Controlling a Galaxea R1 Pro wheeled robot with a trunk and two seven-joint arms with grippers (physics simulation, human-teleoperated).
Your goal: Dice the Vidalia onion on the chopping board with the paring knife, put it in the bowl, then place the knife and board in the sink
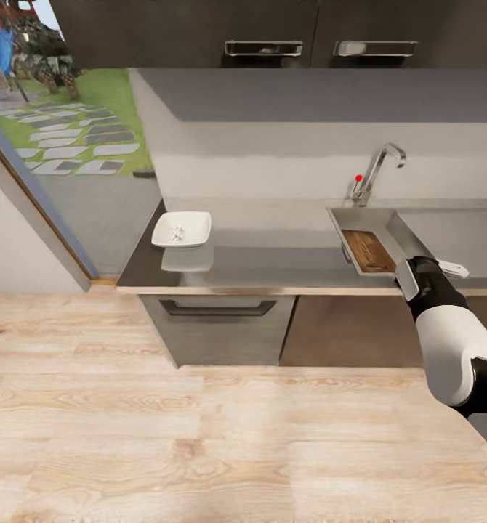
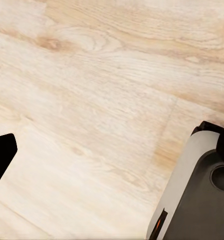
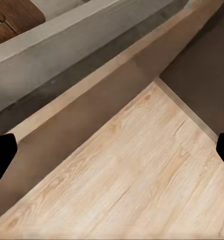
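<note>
1. The chopping board lay inside the sink, its long axis running from the tap side toward the front edge of the bench. Judged: board already placed. No knife or onion could be made out in the basin.
2. The bowl stood on the bench well apart from the sink, toward the doorway end, with pale bits in it, likely the diced onion.
3. The right arm reached up to the bench edge just beside the sink's front corner, so it was the nearer arm; the board lay beyond it, toward the tap.
4. Right claw: dark fingertips at opposite edges of the wrist view, spread wide, holding nothing. It pointed down at the wooden floor below the bench front.
5. Left claw: one dark fingertip visible over floor; open or closed, cannot tell.
6. Right wrist view caught a corner of the board above the bench edge; head view gave the whole layout.
</note>
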